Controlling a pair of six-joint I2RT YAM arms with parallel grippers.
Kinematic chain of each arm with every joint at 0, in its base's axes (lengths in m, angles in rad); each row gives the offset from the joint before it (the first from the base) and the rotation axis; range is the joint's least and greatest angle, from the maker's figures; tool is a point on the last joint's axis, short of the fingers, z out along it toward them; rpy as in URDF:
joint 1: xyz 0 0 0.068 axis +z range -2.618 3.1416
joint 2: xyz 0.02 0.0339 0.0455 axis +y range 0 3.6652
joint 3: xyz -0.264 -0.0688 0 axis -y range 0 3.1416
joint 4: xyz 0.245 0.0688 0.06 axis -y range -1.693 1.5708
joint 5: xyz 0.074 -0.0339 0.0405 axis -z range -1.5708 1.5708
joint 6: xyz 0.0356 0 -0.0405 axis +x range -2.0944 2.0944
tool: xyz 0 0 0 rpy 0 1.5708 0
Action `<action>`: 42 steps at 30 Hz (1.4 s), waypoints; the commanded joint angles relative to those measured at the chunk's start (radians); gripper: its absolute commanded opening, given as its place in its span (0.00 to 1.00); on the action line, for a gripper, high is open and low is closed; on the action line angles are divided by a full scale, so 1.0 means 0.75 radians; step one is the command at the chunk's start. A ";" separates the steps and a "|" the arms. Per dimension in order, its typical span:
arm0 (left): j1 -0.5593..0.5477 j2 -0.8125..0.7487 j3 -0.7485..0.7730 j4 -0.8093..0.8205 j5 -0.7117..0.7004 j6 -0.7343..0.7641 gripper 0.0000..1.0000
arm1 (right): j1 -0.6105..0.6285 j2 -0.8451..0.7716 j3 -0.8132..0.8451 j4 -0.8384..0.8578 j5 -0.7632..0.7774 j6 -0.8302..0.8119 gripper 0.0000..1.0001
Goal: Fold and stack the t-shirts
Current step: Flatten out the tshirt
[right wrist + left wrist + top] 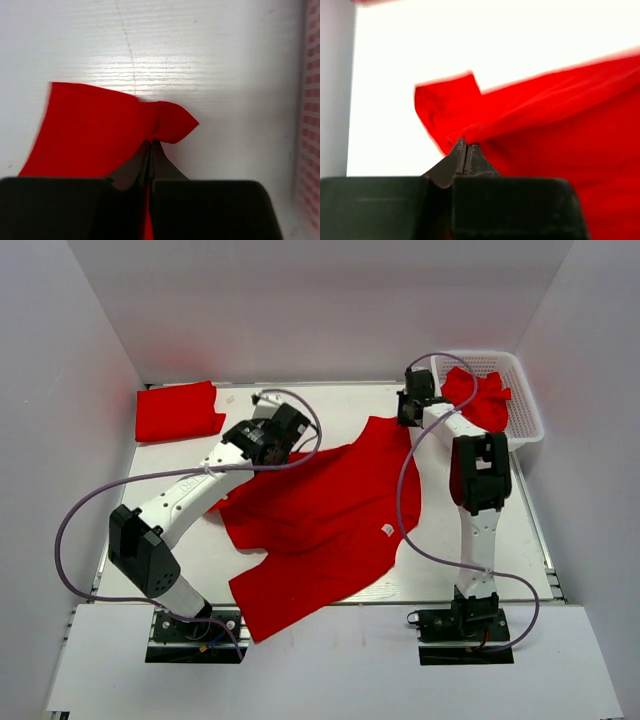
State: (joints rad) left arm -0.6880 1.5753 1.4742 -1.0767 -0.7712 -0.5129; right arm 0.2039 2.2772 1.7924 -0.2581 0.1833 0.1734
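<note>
The open shirt [320,510] is lying spread out in the middle of the table [330,400], not flat, with wrinkles. Its lower part is hanging a little over the near edge, between the two arm bases. A small white label is showing on its right side.

The left gripper [465,147] is standing at the far left part of this shirt. Its jaws are closed tight and are pinching a fold of the red cloth [560,150], which is rising from the tips and stretching to the right. A loose flap is standing up just behind the tips.

The right gripper [151,145] is at the far right corner of the same shirt. Its jaws are also pressed together on the cloth [90,130], and a small pointed tip of the cloth is sticking out beyond them onto the white table.

A folded shirt [178,412] is lying in the far left corner of the table, well apart from both grippers.

A white basket [525,410] is standing in the far right corner, near the right gripper. Another red shirt [480,400] is lying crumpled inside it.
</note>
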 commanded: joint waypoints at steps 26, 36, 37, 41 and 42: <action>0.056 -0.572 0.648 0.656 0.093 0.970 0.00 | -0.014 -1.228 0.271 0.019 0.142 -0.452 0.00; 0.056 -0.709 0.930 0.519 0.563 0.970 0.00 | -0.010 -1.517 0.469 0.031 0.109 -0.558 0.00; 0.068 -0.722 0.971 0.505 0.639 0.970 0.00 | -0.012 -1.551 0.492 0.053 0.111 -0.567 0.00; 0.069 -0.779 1.025 0.505 0.793 0.958 0.00 | -0.012 -1.617 0.563 0.088 0.085 -0.599 0.00; 0.069 -0.779 1.037 0.505 0.829 0.958 0.00 | -0.010 -1.637 0.566 0.099 0.073 -0.599 0.00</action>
State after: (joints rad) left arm -0.6434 1.0214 2.2105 -0.6949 -0.2787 0.2012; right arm 0.1982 1.0683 2.1868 -0.2577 0.2283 -0.2234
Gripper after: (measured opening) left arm 0.025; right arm 0.008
